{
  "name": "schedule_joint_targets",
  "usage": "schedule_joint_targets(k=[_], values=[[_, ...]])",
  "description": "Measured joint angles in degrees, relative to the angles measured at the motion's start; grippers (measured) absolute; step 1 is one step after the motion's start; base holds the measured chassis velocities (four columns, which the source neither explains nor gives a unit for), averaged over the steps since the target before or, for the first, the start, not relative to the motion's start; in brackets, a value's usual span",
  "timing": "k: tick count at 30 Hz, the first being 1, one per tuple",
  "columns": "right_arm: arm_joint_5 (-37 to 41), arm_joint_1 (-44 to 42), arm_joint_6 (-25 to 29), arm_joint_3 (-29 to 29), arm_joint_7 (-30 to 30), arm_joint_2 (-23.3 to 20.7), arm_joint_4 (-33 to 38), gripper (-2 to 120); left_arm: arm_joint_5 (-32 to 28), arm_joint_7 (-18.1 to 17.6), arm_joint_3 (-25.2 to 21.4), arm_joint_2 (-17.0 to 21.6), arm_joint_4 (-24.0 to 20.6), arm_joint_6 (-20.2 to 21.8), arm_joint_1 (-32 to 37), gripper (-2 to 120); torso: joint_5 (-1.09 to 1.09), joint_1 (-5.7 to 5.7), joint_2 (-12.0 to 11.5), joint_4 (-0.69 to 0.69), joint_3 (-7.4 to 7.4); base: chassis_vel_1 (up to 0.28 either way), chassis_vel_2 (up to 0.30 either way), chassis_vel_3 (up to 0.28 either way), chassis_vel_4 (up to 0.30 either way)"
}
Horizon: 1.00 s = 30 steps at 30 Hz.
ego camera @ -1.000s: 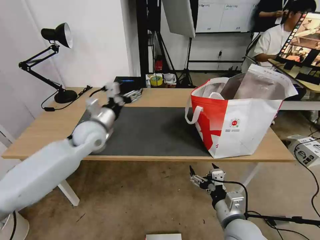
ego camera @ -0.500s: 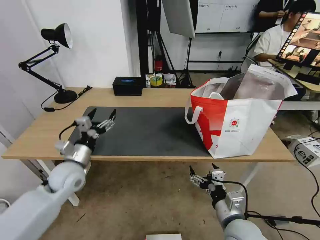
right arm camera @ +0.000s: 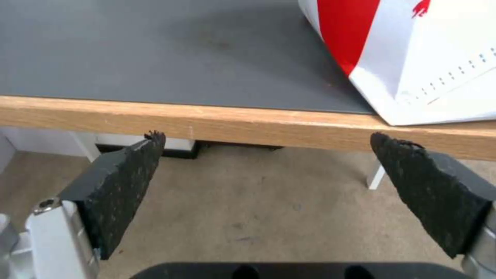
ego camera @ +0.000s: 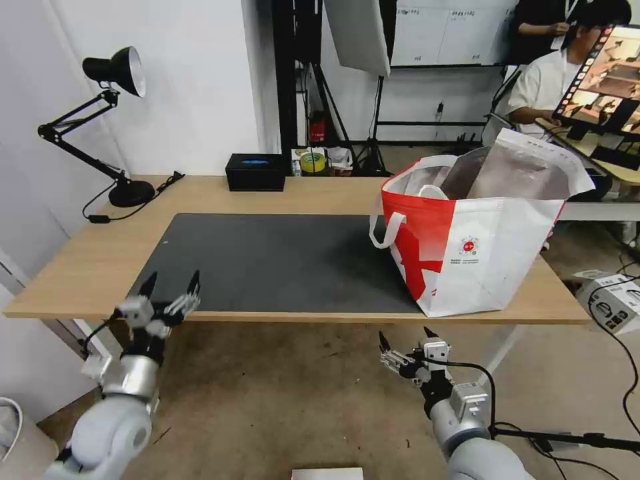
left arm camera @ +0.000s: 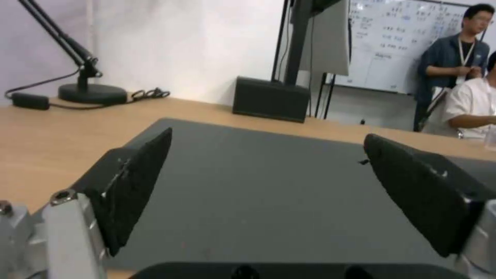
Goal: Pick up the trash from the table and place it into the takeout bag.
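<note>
At the far left of the counter (ego camera: 80, 260) stands a black desk lamp (ego camera: 110, 120), its cord trailing over the wood; just before the counter's front edge, at the near left corner of the dark grey mat (ego camera: 280, 260), the left gripper (ego camera: 170, 285) hangs with its fingers spread apart and nothing between them; the arm behind it is cut off by the frame's lower edge; a small black box (ego camera: 255, 172) sits at the back edge, behind the mat; below the counter's front edge, near its middle, the right gripper (ego camera: 404, 339) is held over the floor, fingers likewise apart and empty; on the counter's right end stands the takeout bag (ego camera: 480, 233), mouth open, foil lining showing; its contents are hidden by its walls, so any trash inside cannot be made out.
</note>
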Motion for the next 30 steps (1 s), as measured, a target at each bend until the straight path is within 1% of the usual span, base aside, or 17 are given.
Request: schedule_joint_targets(k=[11,19,30], values=[[0.00,0.00,0.00,0.00,0.00,0.00,0.00,100,0.47,1.95,-2.10,-4.21,-0.05,-0.19,4.73,100,-0.01,0.00,0.00,-0.01,0.01,0.000,0.000,0.000,0.000],[0.00,0.00,0.00,0.00,0.00,0.00,0.00,100,-0.35,2.69,-2.63,-5.05,-0.33,0.07,6.44,100,-0.01,0.00,0.00,-0.01,0.01,0.000,0.000,0.000,0.000],[0.00,0.00,0.00,0.00,0.00,0.00,0.00,100,-2.00,2.64,-2.22,-4.83,-0.13,1.44,5.87,100,-0.01,0.01,0.00,-0.01,0.01,0.000,0.000,0.000,0.000]])
